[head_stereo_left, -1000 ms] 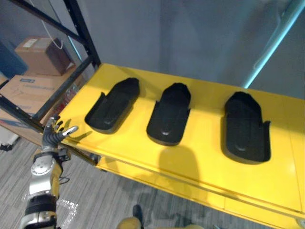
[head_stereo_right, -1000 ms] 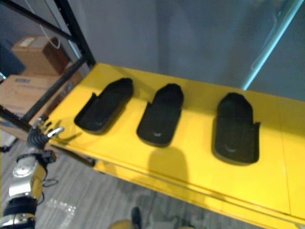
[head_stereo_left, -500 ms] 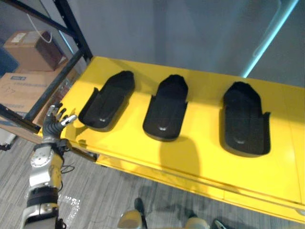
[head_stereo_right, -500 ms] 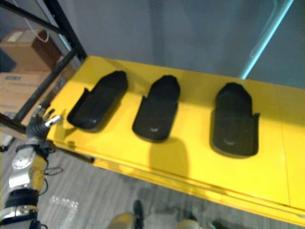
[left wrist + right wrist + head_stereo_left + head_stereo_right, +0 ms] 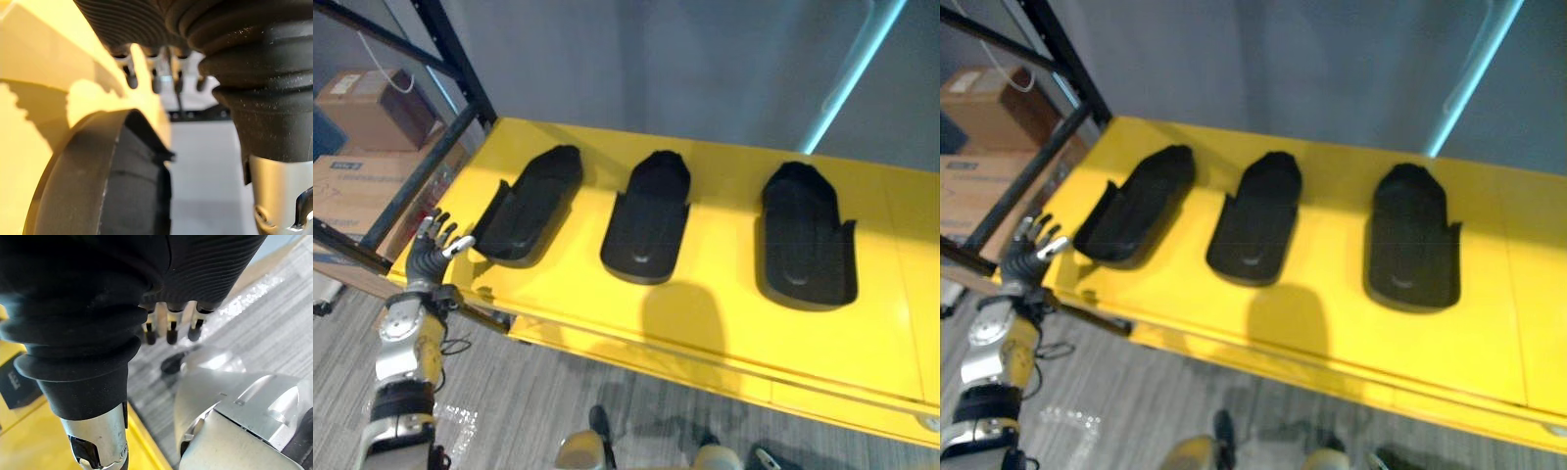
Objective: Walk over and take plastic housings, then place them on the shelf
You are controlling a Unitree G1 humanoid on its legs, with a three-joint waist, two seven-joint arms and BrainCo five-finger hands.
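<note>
Left hand (image 5: 435, 247): fingers spread apart, empty, at the near-left edge of the yellow table (image 5: 891, 294). Nearest plastic housing (image 5: 529, 208): lay just beside, at 2 o'clock from the hand, untouched; long axis ran 7 to 1 o'clock. Middle housing (image 5: 646, 217) and right housing (image 5: 806, 240): lay farther toward 3 o'clock, axes near 6 to 12. All three: black, matt, shallow moulded shells, far end tapered, near end rounded and closed, side notched. Right hand (image 5: 169, 330): fingers straight, empty, hung over grey floor. Left hand judged nearer.
</note>
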